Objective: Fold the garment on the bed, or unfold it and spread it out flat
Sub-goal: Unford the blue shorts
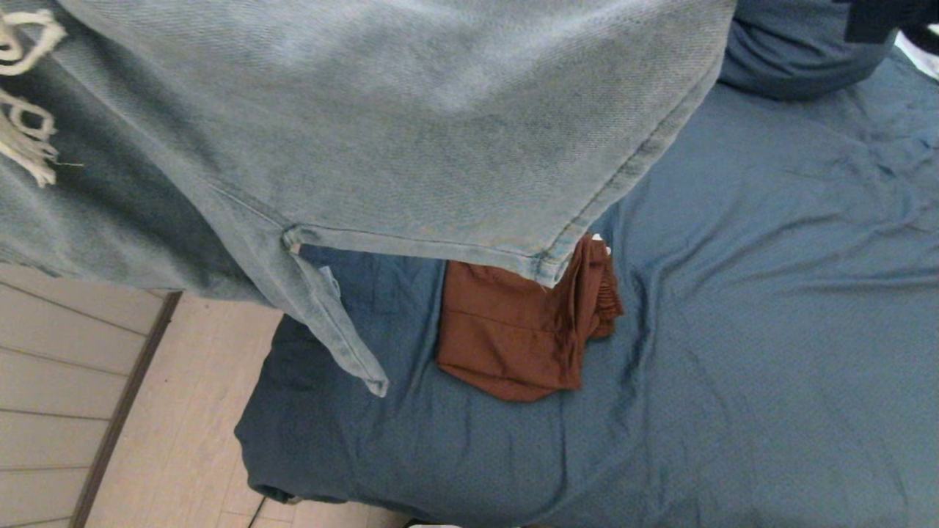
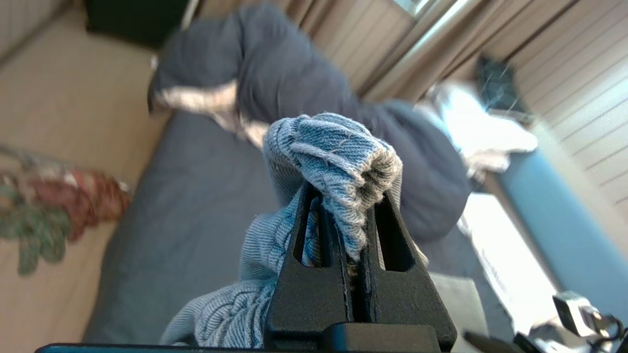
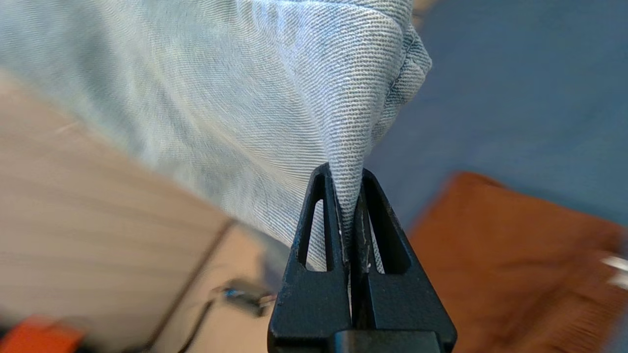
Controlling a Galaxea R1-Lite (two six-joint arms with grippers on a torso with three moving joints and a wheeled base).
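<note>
i hold the jeans (image 1: 411,125) up high, left gripper (image 2: 343,230) and right gripper (image 3: 351,196) both pinched tight on them, bed (image 1: 770,330) below.

Daylight, soft and even on the bed (image 1: 770,330). Both wrist views: backgrounds blurred. White glare patch beside bunched duvet (image 2: 294,73).
</note>
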